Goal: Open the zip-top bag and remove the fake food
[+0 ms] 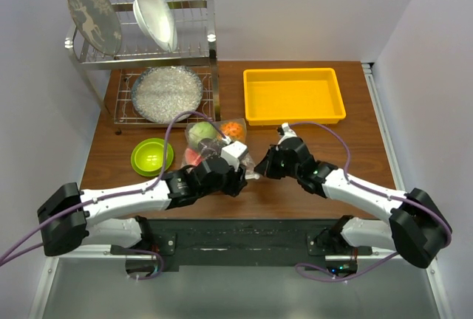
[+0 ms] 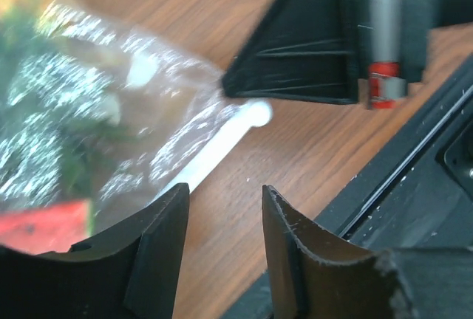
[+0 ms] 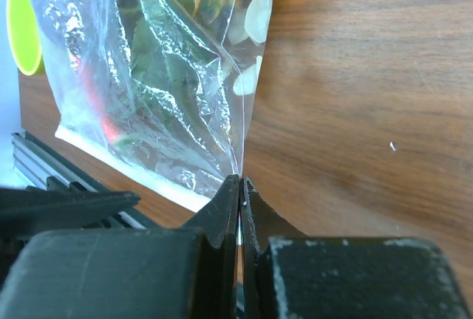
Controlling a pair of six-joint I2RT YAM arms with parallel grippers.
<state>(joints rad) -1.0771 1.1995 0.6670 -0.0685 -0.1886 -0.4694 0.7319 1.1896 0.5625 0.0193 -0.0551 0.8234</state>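
The zip-top bag [image 1: 211,142] lies on the table's middle, clear with white dots, with fake food inside: a green round fruit [image 1: 199,134], an orange pineapple [image 1: 233,128] and a red watermelon slice [image 2: 44,227]. My right gripper [image 3: 240,183] is shut on the bag's [image 3: 162,75] near corner, by the zip strip. My left gripper [image 2: 225,208] is open and empty over bare wood, just beside the white zip strip [image 2: 222,142], its left finger at the bag's edge. In the top view the two grippers, left [image 1: 246,176] and right [image 1: 259,170], nearly meet at the bag's near right corner.
A lime-green bowl [image 1: 151,155] sits left of the bag. A yellow tray [image 1: 293,95] is at the back right. A dish rack [image 1: 148,60] with plates stands at the back left. The table's black front rail [image 2: 414,186] is close on the near side of my left gripper.
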